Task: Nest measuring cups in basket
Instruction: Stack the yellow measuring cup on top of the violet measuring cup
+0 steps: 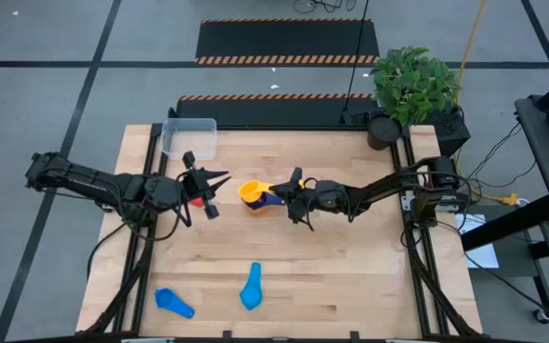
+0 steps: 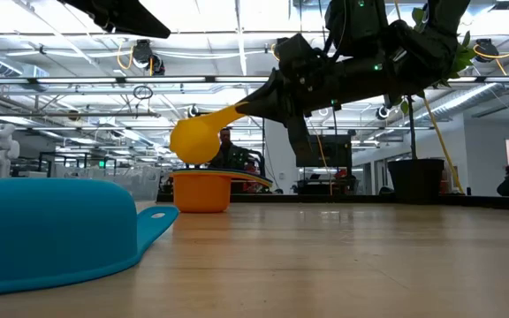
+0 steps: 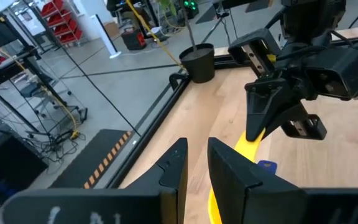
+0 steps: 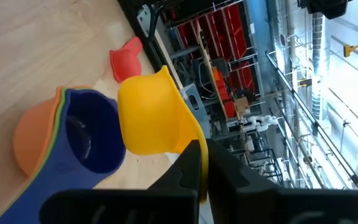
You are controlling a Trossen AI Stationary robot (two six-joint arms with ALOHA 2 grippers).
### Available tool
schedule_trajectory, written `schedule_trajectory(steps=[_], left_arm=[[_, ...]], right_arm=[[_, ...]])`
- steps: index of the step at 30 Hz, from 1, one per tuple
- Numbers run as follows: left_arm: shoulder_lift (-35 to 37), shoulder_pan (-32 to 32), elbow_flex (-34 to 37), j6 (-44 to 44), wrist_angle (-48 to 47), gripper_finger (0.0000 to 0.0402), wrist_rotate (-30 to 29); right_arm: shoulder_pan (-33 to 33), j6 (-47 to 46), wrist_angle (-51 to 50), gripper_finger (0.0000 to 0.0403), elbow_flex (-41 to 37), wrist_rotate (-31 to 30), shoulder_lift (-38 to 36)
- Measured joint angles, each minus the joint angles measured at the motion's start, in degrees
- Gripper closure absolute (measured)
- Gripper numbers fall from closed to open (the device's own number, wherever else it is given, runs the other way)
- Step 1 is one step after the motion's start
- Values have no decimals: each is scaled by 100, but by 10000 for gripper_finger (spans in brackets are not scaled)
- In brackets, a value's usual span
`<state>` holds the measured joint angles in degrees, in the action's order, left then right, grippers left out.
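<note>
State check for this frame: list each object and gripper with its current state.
yellow cup: held by its handle, lifted just above the stack.
cup stack: orange, green, navy nested, on the table.
red cup: on the table.
two light blue cups: loose on the table.
basket: empty, at the table's corner.
right gripper: shut on the yellow cup.
left gripper: slightly open, empty.

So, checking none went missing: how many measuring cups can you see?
7: yellow cup in the right gripper, over stacked orange cup, green cup, navy cup; red cup by the left gripper; two light blue cups lying apart from the rest.
</note>
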<state>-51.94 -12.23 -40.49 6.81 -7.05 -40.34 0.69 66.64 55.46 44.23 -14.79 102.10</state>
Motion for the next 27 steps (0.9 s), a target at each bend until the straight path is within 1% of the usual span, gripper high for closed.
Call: schedule_trajectory(steps=[5, 9, 12, 14, 23, 27], left_arm=[[0, 33, -2, 2, 2, 337, -1], [0, 33, -2, 24, 4, 337, 0], [0, 33, -4, 24, 7, 337, -2], [0, 33, -5, 40, 9, 337, -2], [0, 33, -7, 48, 7, 337, -1], [0, 33, -7, 48, 7, 337, -1]], right_arm=[[0, -174, -37, 403, 0, 9, 0], [7, -121, -244, 403, 0, 9, 0], [11, -117, -281, 403, 2, 32, -2], [13, -122, -346, 403, 2, 155, -1], [104, -137, -437, 402, 2, 160, 0], [150, -124, -571, 387, 2, 164, 0]])
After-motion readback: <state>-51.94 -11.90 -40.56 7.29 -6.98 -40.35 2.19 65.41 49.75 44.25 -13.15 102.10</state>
